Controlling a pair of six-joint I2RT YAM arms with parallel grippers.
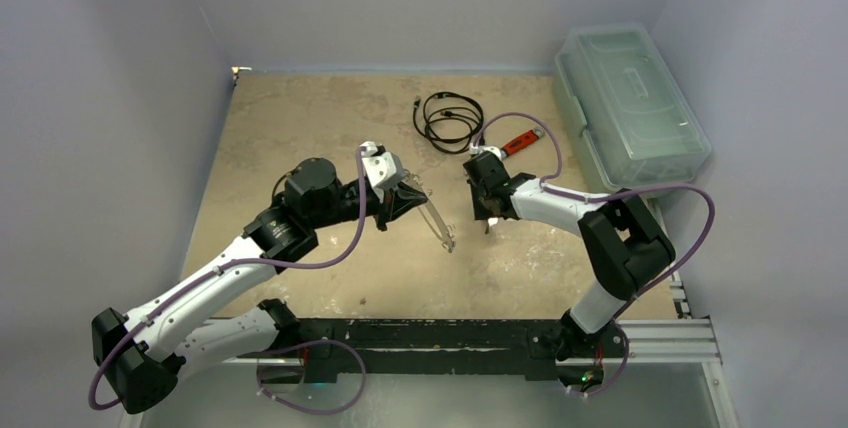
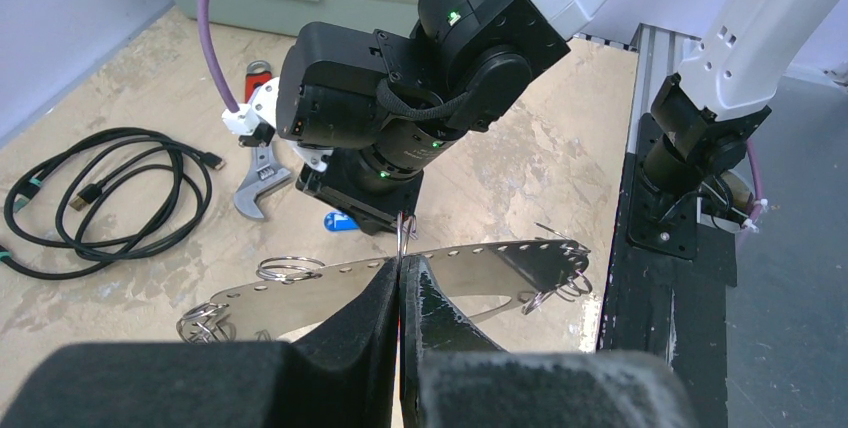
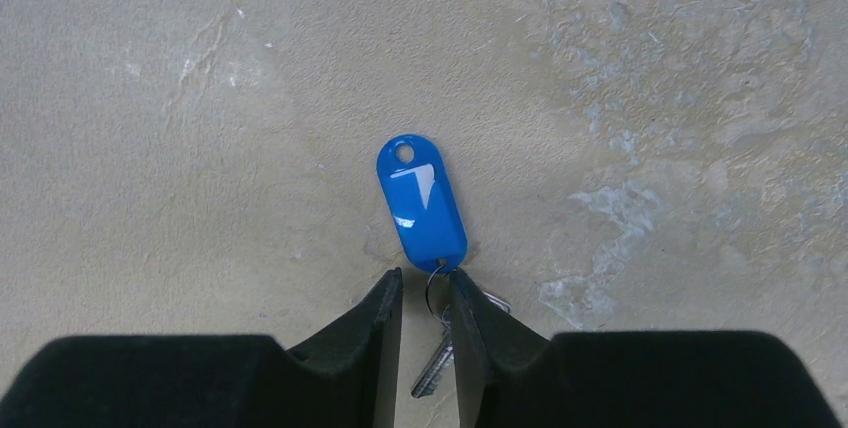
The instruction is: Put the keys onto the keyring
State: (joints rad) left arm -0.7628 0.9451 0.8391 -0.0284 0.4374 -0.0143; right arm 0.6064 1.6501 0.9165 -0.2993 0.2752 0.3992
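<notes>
One keyring (image 2: 470, 263) was clenched in the left fingers (image 2: 360, 333), and one silver key (image 3: 433, 373), beside one blue key (image 3: 421, 198) tag, was flanked by the right fingers (image 3: 365, 338), whose grip could not be told.

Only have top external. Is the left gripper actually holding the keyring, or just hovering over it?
Observer: Holding. The left wrist view shows the left gripper shut on the keyring, pinching its long edge near the middle.
Operator: Where's the key relative to the right arm? It's hidden from above.
Observer: The right wrist view shows the silver key in the narrow gap between the fingers of the right gripper. I can't tell if it's pinched.
Operator: Anything on that key?
Observer: A blue tag lies flat on the table just beyond the fingertips and appears linked to the key.
</notes>
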